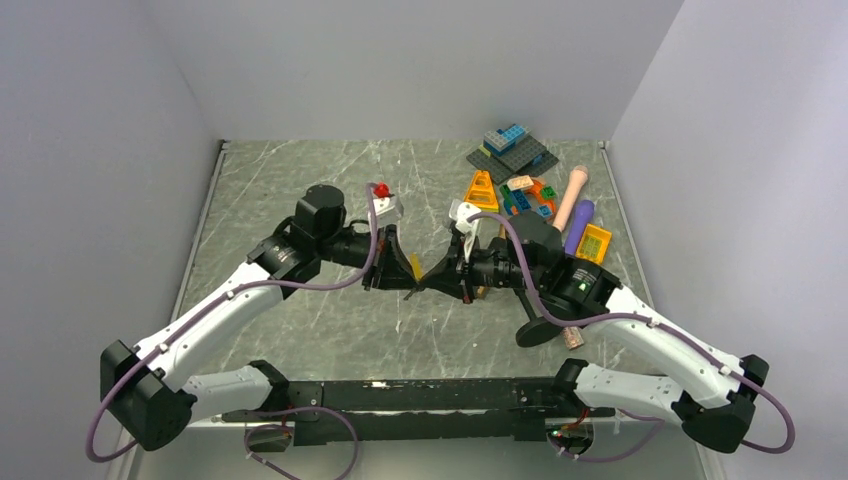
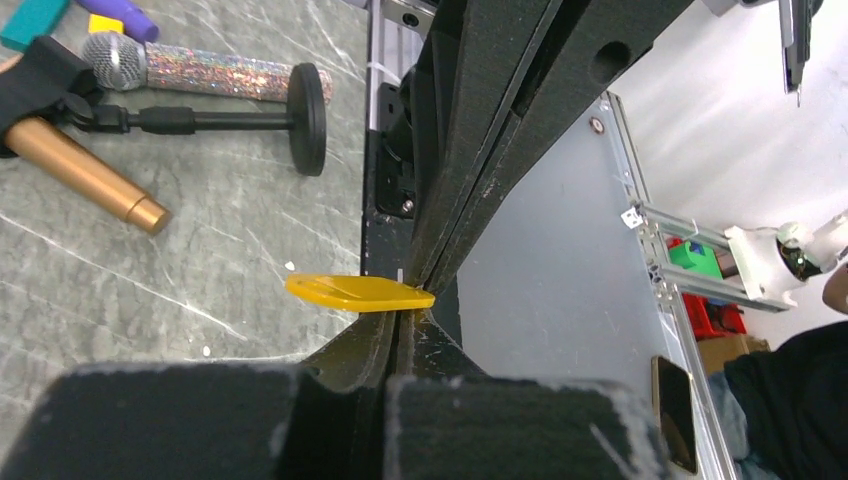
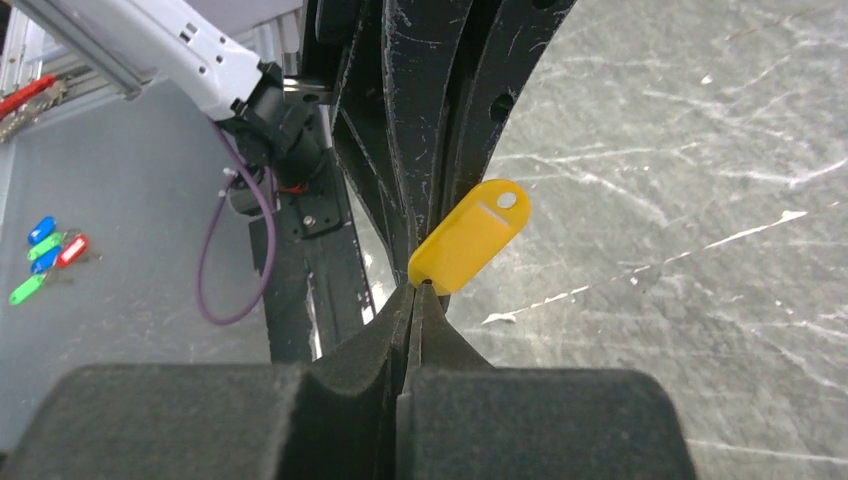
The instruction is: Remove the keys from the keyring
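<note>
Both arms reached in over the middle of the grey-green marble-patterned counter and met tip to tip in the air above it. The left gripper had its jaws pressed together with only a thin seam between the black foam pads, and the right gripper had its jaws pressed together in the same way. A flat yellow plastic key tag stuck out sideways from the point where the two sets of tips met, clear of the counter. One narrow end of it was caught there and the other end, with a small round hole, was free. Which pair of jaws actually pinched the tag could not be told, and nothing as thin as a wire ring could be made out at it. A black microphone stand with a round base lay on its side near the right edge of the counter, beside the right arm, carrying a gold tube-shaped handle, with a glittery silver toy microphone just beside it. A heap of coloured plastic building bricks lay toward the far right corner, with a grey baseplate behind it. A small white piece with a red ball on top sat near the left arm's wrist.
</note>
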Tool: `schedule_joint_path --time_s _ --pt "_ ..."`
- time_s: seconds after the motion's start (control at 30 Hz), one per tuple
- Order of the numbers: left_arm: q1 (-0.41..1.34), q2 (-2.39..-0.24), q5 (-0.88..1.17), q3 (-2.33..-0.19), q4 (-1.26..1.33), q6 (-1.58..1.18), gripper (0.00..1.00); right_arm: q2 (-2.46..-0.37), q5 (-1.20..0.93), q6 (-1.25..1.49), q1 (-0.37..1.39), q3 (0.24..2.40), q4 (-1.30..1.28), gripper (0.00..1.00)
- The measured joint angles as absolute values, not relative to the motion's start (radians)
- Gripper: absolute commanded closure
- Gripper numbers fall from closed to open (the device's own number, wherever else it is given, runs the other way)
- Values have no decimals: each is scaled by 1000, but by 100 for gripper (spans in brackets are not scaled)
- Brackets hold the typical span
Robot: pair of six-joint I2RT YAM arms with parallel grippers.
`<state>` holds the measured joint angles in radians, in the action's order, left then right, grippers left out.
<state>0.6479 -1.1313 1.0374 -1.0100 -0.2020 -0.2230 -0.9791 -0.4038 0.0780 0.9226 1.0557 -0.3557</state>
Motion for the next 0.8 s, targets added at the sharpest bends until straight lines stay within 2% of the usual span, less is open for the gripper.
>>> schedule_joint_path --time_s 0.8 --pt "791 -1225 830 -1085 -436 8 100 -1090 -734 303 673 1041 -534 100"
